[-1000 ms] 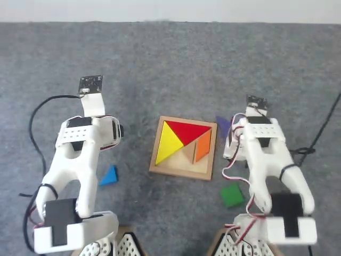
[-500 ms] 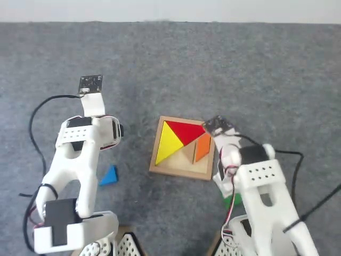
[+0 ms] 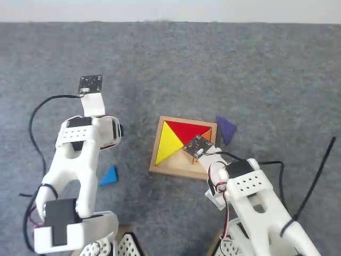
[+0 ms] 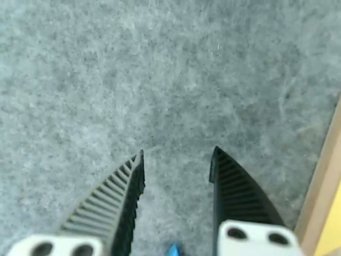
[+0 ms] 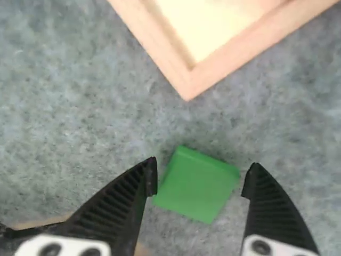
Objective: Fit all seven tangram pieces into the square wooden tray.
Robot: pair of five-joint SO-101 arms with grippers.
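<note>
**High view.** The square wooden tray [image 3: 160, 160] lies at the centre of the grey carpet [image 3: 170, 64]. A red triangle [image 3: 186, 130] and a yellow triangle [image 3: 169, 143] sit inside it. An orange piece [image 3: 209, 137] at its 3 o'clock side is partly hidden by the right arm [image 3: 250, 186], which overhangs the tray's 5 o'clock corner. A purple piece [image 3: 226, 128] lies just beside the tray at 2 o'clock. A blue triangle [image 3: 109, 176] lies at 8 o'clock, near the left arm [image 3: 80, 154].

**Left wrist view.** The left gripper [image 4: 177, 154] is half open and holds nothing. It is over the carpet, and the tray's rim [image 4: 322, 181] is near.

**Right wrist view.** The right gripper [image 5: 203, 166] has its fingers parted. A green square piece [image 5: 197, 184] lies ungrasped on the carpet between them. The tray's corner [image 5: 186, 80] is near the piece but apart from it.
</note>
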